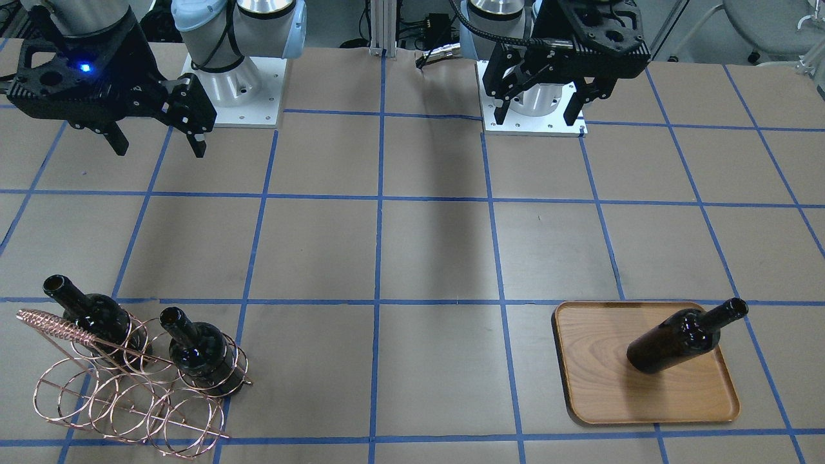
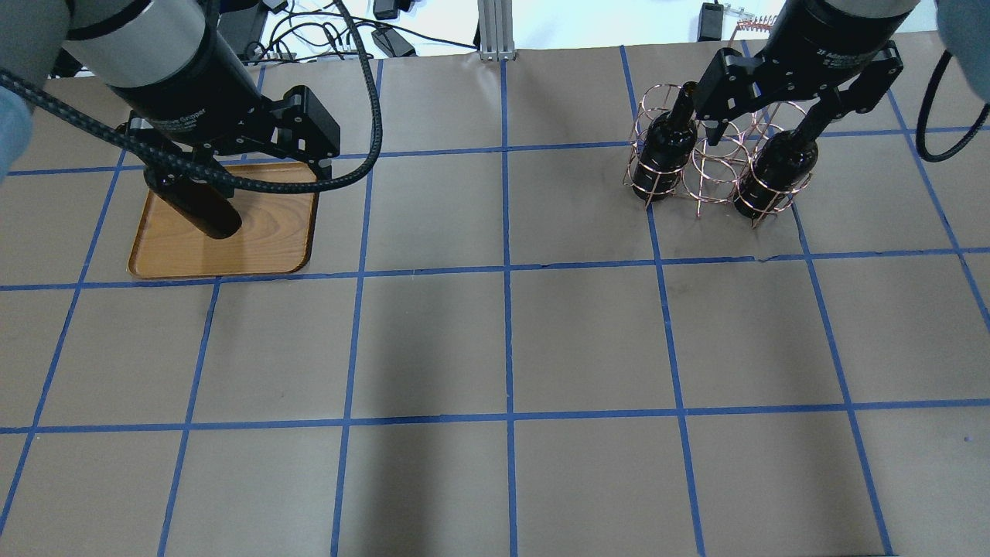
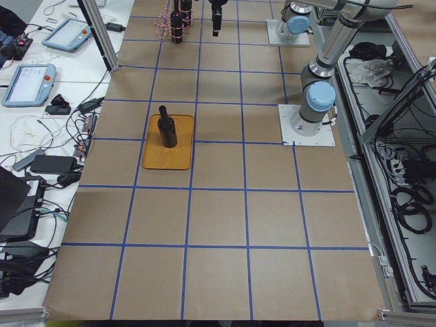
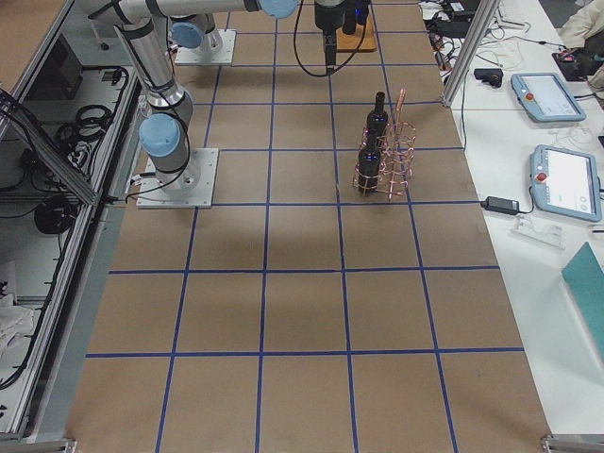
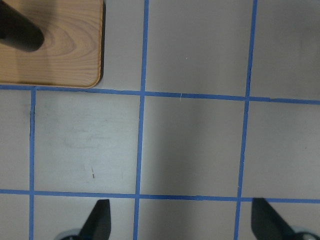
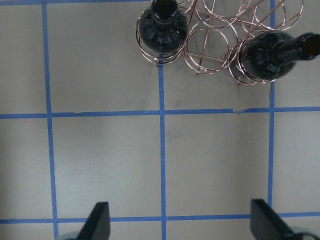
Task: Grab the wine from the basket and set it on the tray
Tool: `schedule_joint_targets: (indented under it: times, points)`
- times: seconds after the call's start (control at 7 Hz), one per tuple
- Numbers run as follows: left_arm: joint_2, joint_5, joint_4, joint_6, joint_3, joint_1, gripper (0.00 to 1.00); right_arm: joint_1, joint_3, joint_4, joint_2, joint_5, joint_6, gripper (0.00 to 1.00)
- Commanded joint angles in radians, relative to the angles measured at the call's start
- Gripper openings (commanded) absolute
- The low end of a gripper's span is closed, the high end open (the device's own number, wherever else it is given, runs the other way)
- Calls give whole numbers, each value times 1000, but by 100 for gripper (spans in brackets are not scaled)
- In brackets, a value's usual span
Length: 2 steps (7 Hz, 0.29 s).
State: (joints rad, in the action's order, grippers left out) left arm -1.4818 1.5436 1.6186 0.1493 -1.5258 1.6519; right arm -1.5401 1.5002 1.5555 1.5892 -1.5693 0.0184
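Note:
One wine bottle (image 1: 683, 335) stands on the wooden tray (image 1: 599, 367), also seen from overhead (image 2: 205, 210) on that tray (image 2: 267, 232). Two more bottles (image 1: 90, 312) (image 1: 200, 351) sit in rings of the copper wire basket (image 1: 122, 399); the overhead view shows them (image 2: 665, 143) (image 2: 777, 166) in the basket (image 2: 715, 166). My left gripper (image 1: 535, 119) hangs high, open and empty; its wrist view (image 5: 182, 220) shows the tray's corner (image 5: 70, 55). My right gripper (image 1: 159, 149) is open and empty, high on the near side of the basket (image 6: 210, 45).
The brown table (image 2: 503, 340) carries a blue tape grid. The arm bases (image 1: 232, 84) (image 1: 535, 103) are bolted at the robot's side. Operator desks with tablets (image 4: 547, 94) lie past the table's far edge.

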Motion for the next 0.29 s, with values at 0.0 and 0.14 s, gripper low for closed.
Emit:
schedule_joint_targets:
  times: [0.0,0.14]
  points:
    - [0,4,0,1,0,0,100,0,0,0,0,0,0,100]
    - [0,4,0,1,0,0,100,0,0,0,0,0,0,100]
